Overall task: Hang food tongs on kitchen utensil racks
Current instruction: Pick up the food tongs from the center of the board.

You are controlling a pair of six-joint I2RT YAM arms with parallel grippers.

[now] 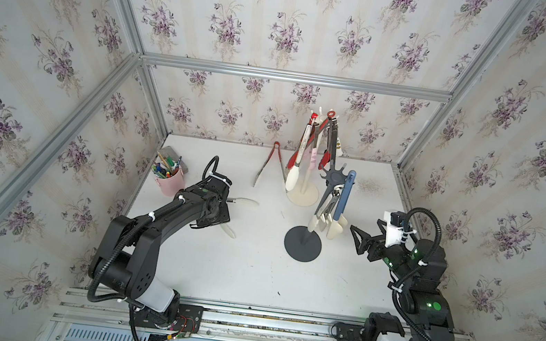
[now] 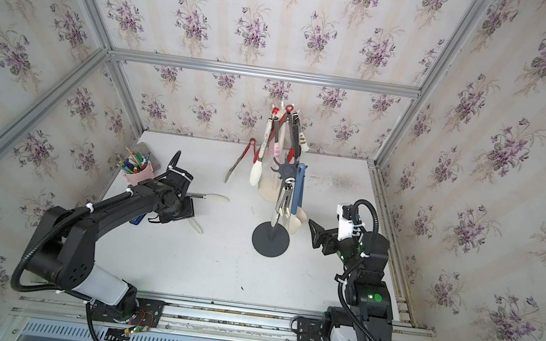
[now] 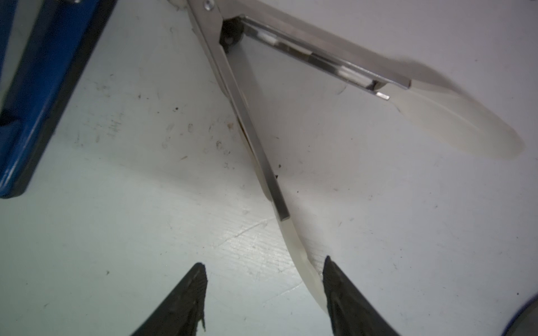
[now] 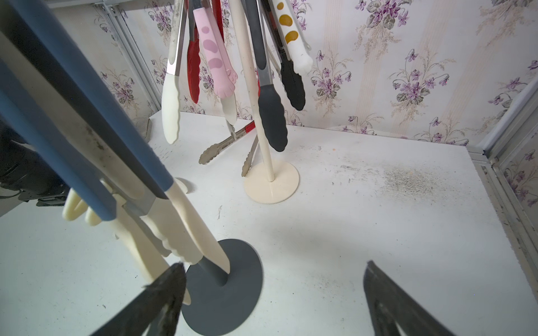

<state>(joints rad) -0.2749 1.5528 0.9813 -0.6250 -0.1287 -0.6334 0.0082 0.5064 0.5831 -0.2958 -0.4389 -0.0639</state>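
While my left gripper stands half open, one cream-white tip of the steel V-shaped tongs lying between its jaws against one finger, my right gripper gapes wide and empty beside the dark grey round-based rack pole.

We read this as a lab robot cell with home-style dressing: floral wallpaper panels in aluminium framing, white tabletop, arm-mount rail.

No readable text
No lettering, label, brand, number or sign can be made out in any view.
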